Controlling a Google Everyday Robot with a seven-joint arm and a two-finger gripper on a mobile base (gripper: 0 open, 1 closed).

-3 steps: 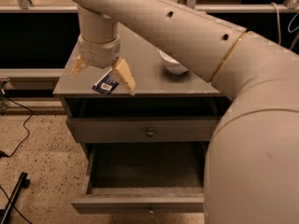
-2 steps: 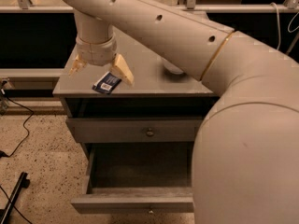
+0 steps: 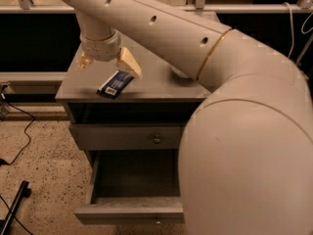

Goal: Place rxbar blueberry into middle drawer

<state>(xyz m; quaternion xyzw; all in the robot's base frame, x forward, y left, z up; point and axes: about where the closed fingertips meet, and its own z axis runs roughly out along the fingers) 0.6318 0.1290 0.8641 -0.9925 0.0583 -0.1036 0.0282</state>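
Observation:
The rxbar blueberry, a flat navy bar with a white label patch, lies on the grey cabinet top near its front left edge. My gripper hangs open just above and behind the bar, one tan finger at the bar's upper right and the other finger to the left. It holds nothing. Below, the middle drawer is pulled out, its dark interior showing. My arm hides its right part.
The upper drawer with a round knob is partly open. A white bowl on the cabinet top is mostly hidden behind my arm. Black cables and a dark stand leg lie on the speckled floor at left.
The gripper has moved left and farther back, so its fingers stand more clearly apart over the bar. The bar lies where it was on the cabinet top.

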